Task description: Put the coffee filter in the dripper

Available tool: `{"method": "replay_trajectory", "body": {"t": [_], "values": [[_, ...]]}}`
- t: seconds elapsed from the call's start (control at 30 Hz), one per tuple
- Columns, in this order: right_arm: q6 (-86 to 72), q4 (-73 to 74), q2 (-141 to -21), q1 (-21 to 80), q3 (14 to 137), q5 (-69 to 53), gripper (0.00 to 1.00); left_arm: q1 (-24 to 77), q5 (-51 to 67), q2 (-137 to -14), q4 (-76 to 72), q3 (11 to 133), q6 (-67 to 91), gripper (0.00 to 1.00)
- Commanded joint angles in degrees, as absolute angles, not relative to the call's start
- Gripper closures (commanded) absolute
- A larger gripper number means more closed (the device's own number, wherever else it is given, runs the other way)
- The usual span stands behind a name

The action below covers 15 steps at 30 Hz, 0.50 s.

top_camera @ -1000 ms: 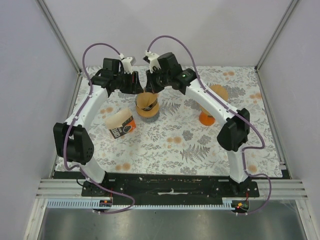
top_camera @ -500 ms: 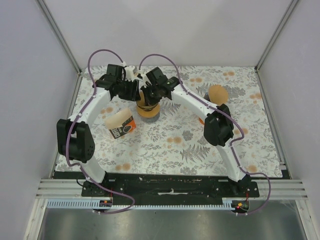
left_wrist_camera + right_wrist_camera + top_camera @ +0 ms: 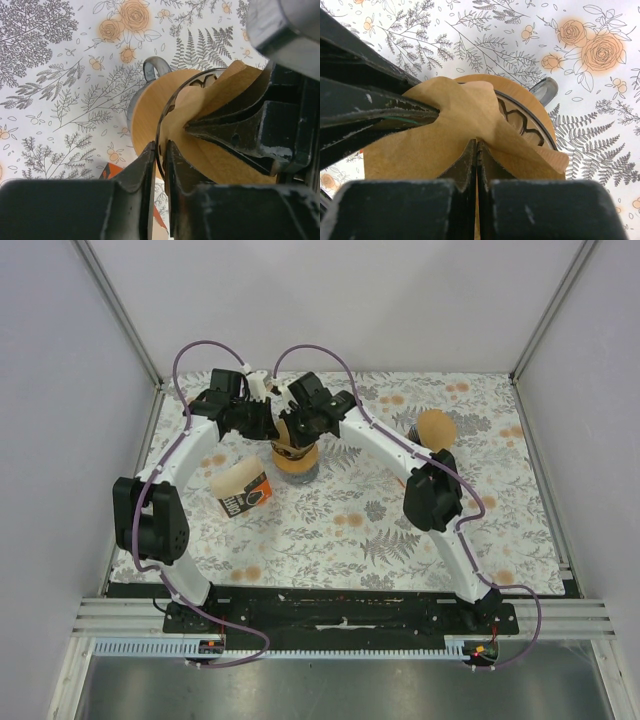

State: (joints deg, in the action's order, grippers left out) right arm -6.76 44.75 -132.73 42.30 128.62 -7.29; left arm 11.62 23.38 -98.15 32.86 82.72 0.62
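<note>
The dripper (image 3: 297, 466), with a wooden collar and a black wire rim, stands on the floral cloth at the back centre. The brown paper coffee filter (image 3: 289, 437) sits over its mouth, creased and half open. My left gripper (image 3: 270, 430) is shut at the dripper's left rim, on the filter's edge with the rim wire between its fingers (image 3: 160, 150). My right gripper (image 3: 296, 428) is shut on the filter's opposite side (image 3: 477, 145). The filter (image 3: 455, 115) covers most of the dripper (image 3: 532, 102), whose inner grid shows at the right. The left wrist view shows the filter (image 3: 220, 90) and the collar (image 3: 145, 115).
A cream pack with an orange label (image 3: 241, 490) lies on its side left of the dripper. A round brown-topped object (image 3: 436, 428) stands to the right, partly behind my right arm. The grey dripper handle (image 3: 152, 67) points to the front right. Walls close in the cloth on three sides.
My right arm has swung left and its gripper has come down closer over the dripper with the filter. The left gripper has stayed at the dripper's rim.
</note>
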Motion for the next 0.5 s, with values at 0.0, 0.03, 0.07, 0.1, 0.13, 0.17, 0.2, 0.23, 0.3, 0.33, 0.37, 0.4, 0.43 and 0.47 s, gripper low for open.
{"method": "replay_trajectory", "body": {"t": [0.0, 0.03, 0.07, 0.1, 0.13, 0.17, 0.2, 0.23, 0.3, 0.33, 0.37, 0.4, 0.43, 0.47], "values": [[-0.89, 47.81, -131.24, 42.45, 130.7, -8.77, 1.0, 12.74, 24.79, -98.18, 32.96, 81.74, -4.04, 0.88], [-0.53, 47.46, -129.74, 42.36, 130.43, -10.01, 1.0, 12.83, 24.35, -97.83, 32.96, 81.65, -4.39, 0.91], [1.13, 47.2, -127.9, 42.28, 130.08, -10.98, 1.0, 12.83, 24.17, -97.47, 32.87, 81.56, -4.74, 0.94], [1.58, 46.59, -126.31, 42.01, 129.38, -11.77, 0.99, 12.83, 24.0, -97.3, 32.78, 81.39, -5.01, 0.96], [2.02, 45.89, -124.47, 41.58, 128.77, -12.47, 0.93, 12.92, 23.99, -96.95, 32.61, 81.04, -5.1, 0.98], [2.72, 45.1, -122.54, 41.31, 127.72, -14.31, 0.88, 13.01, 23.82, -96.77, 32.43, 80.69, -5.18, 0.98], [3.25, 44.65, -121.21, 40.87, 127.01, -15.72, 0.85, 13.27, 23.64, -96.16, 32.26, 80.16, -5.45, 0.98], [3.6, 44.39, -119.64, 40.43, 126.31, -17.65, 0.82, 13.45, 23.73, -95.72, 32.08, 79.63, -5.62, 0.98], [4.04, 43.69, -117.0, 39.12, 125.25, -22.48, 0.76, 13.97, 23.38, -94.93, 32.08, 79.37, -6.24, 0.98], [4.48, 42.9, -115.85, 38.5, 124.64, -24.76, 0.73, 14.32, 23.12, -94.75, 32.25, 79.54, -6.76, 0.98], [5.0, 42.11, -114.97, 37.89, 123.93, -26.35, 0.71, 14.76, 22.85, -94.92, 32.6, 79.98, -7.29, 0.98], [5.36, 41.49, -114.18, 37.45, 123.32, -27.06, 0.68, 15.03, 22.76, -95.1, 33.13, 80.33, -7.82, 0.98], [5.8, 40.79, -113.82, 37.01, 122.88, -26.9, 0.64, 15.2, 22.59, -95.27, 33.57, 80.77, -8.08, 0.98], [6.06, 40.26, -113.73, 36.65, 122.61, -26.29, 0.57, 15.38, 22.67, -95.53, 33.75, 80.86, -8.17, 0.98]]}}
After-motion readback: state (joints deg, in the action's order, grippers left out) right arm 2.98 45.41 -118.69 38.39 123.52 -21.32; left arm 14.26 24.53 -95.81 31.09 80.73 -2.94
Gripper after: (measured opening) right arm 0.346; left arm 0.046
